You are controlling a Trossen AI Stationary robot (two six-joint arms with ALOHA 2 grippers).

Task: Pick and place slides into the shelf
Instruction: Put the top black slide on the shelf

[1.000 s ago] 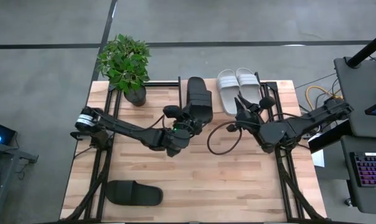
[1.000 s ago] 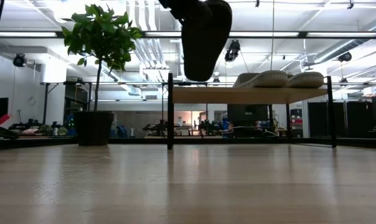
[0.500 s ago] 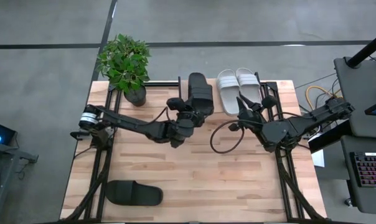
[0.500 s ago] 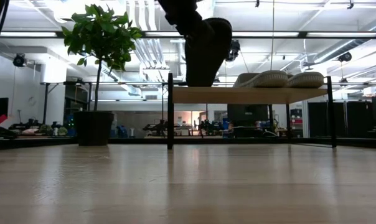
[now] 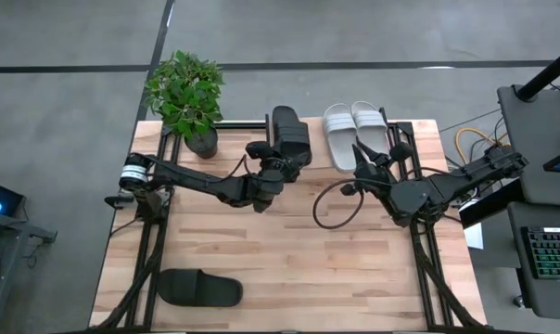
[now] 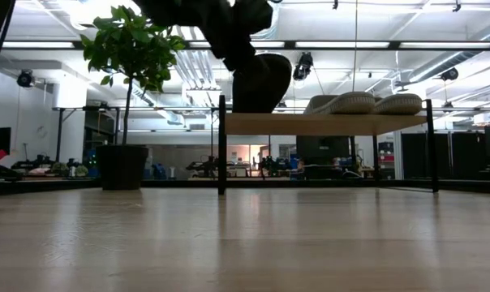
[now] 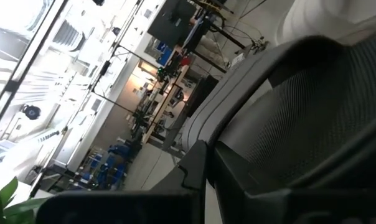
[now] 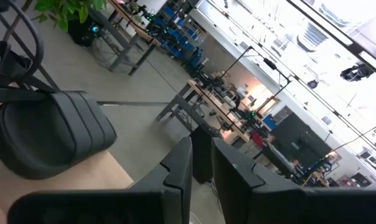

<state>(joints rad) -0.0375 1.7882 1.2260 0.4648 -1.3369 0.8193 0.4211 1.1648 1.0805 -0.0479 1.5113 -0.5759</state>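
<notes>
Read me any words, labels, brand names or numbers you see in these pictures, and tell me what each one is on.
No readable text in any view.
Black slide held in the left hand over the shelf: no brand mark visible.
White slides on the shelf: plain stripes only.
Keyboard beside the table: key legends too small to read.

The wooden tabletop (image 5: 289, 269) stands on a grey floor (image 5: 67, 102) crossed by dark lines, with a potted plant (image 5: 185, 93) at its far left corner and a desk carrying a lit keyboard (image 5: 551, 255) off to the right. Beyond the table the room is a large open workshop — long ceiling lights (image 6: 375, 45), exposed ducting, dark frames and distant benches (image 6: 245, 169) cluttered with what may be equipment.
</notes>
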